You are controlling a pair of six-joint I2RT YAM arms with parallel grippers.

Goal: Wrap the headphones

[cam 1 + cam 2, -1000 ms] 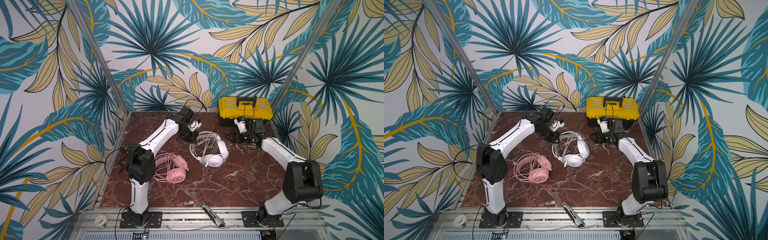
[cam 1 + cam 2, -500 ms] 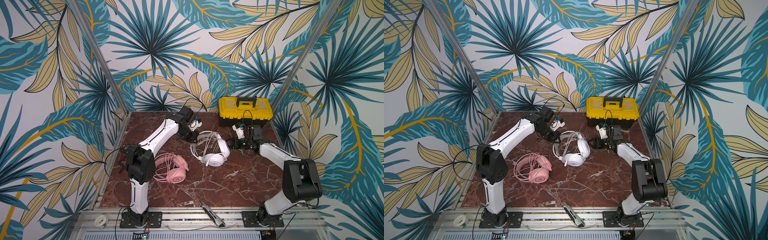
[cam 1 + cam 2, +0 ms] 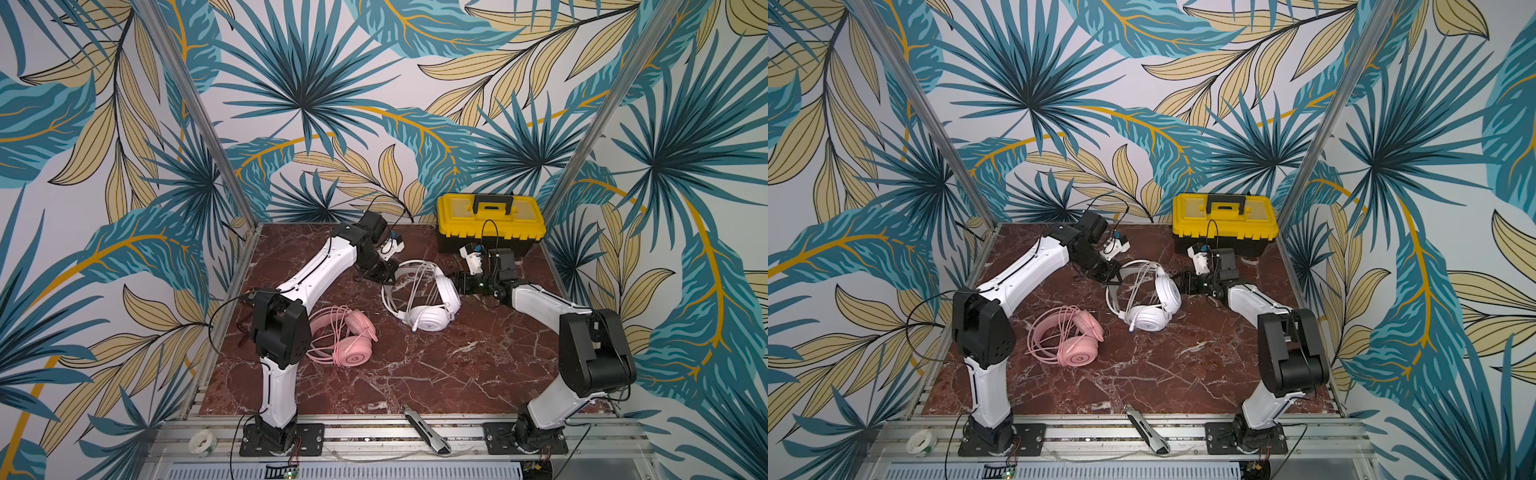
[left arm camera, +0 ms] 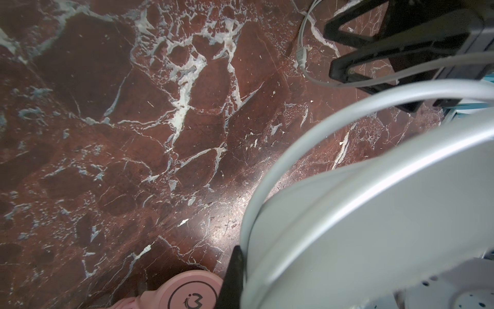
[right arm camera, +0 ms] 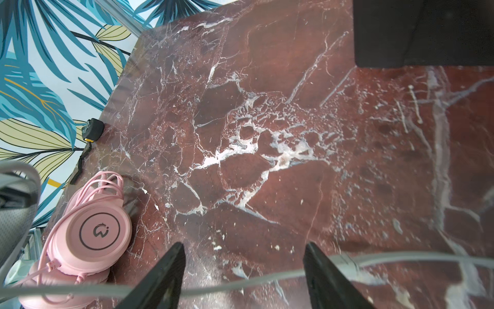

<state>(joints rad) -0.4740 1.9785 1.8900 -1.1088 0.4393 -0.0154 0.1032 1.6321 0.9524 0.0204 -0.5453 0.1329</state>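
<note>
Two headsets lie on the veined red marble tabletop [image 3: 415,374], shown as my right arm closes in. The white headset [image 3: 432,320] lies just in front of the yellow toolbox [image 3: 490,216]. The pink headset [image 3: 353,353] lies farther from the toolbox, beyond the white one and apart from it.

Change: a second ago my right pincer [image 5: 243,244] hung close in front of the toolbox. It still hangs there, shifted only slightly toward the white earcup nearer the toolbox. Its black wedge-shaped fingers stand spread. A strand of the thin white cable [image 5: 240,283] crosses the gap between them, not pinched.

My left pincer [image 3: 380,274] has not moved. It stays at the white headband, on the side away from the toolbox, pressed together. Whether it nips band, cable or nothing, I cannot tell.

I judge the white cable to be the step in hand, with my right pincer placed to take a strand for the next turn. The pink cable [image 5: 107,183] already sits in loops over its headset, so that one looks done.

Materials: the earcups are glossy hard plastic, round and domed, and grey mesh lines the white band. The cables are thin, limp and smooth, likely to slip. The marble is polished and reflective.
</note>
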